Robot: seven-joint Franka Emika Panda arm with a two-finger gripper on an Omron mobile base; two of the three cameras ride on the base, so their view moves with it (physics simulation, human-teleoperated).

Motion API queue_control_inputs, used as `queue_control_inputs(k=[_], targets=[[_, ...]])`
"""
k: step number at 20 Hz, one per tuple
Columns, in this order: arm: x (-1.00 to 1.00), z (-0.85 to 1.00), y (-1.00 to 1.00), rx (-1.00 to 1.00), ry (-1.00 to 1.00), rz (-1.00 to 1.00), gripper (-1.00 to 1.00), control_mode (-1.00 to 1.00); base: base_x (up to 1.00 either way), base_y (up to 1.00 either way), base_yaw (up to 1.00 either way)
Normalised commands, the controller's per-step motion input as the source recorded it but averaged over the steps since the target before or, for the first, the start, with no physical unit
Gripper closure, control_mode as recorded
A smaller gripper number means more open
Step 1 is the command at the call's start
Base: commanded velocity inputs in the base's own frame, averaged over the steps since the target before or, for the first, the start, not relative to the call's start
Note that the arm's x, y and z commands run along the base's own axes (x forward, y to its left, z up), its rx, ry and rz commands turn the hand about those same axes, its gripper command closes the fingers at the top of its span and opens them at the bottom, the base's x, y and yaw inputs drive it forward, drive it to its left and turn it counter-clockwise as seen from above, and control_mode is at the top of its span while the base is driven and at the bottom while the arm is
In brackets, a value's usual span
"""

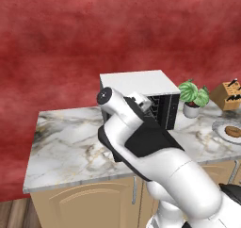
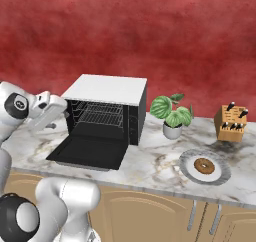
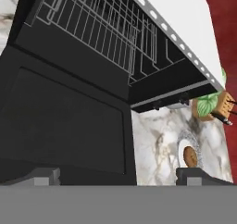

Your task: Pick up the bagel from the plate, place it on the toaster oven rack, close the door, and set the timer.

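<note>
The brown bagel (image 2: 204, 166) lies on the pale plate (image 2: 220, 175) at the right of the marble counter, far from the hand; the bagel (image 3: 189, 156) and the plate (image 3: 190, 138) also appear in the hand view. The black toaster oven (image 2: 107, 89) stands left of centre with its door (image 2: 90, 151) folded down flat. The wire rack (image 2: 102, 117) spans its dark inside. My gripper (image 2: 60, 120) hovers to the left of the oven's open front. It is open and holds nothing. In the hand view its fingertips (image 3: 44, 176) stand wide apart, the left one over the door (image 3: 65, 126), below the rack (image 3: 102, 24), the right one over the counter by the plate.
A potted plant (image 2: 172, 116) stands between the oven and the plate. A wooden knife block (image 2: 231, 122) sits at the far right by the red wall. The counter's front edge runs above tan cabinet doors. My own arm hides much of the oven (image 1: 136, 83) in the left base view.
</note>
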Motion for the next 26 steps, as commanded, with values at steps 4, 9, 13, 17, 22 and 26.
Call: queue_control_inputs(k=[4,9,13,17,22,26], targets=[[0.39,-0.15,0.0,-0.12,0.0,0.01,-1.0,-1.0,0.0,0.0,0.0],[0.36,-0.2,0.0,-0.11,0.0,0.01,-1.0,-1.0,0.0,0.0,0.0],[0.33,-0.19,0.0,-0.09,0.0,0.0,-1.0,-1.0,0.0,0.0,0.0],[0.22,-0.14,-0.03,-0.07,-0.01,0.0,-1.0,-1.0,0.0,0.0,0.0],[0.24,-0.14,-0.03,-0.05,-0.03,0.0,-1.0,-1.0,0.0,0.0,0.0],[0.16,-0.12,-0.16,-0.02,-0.12,0.03,-1.0,-1.0,0.0,0.0,0.0]])
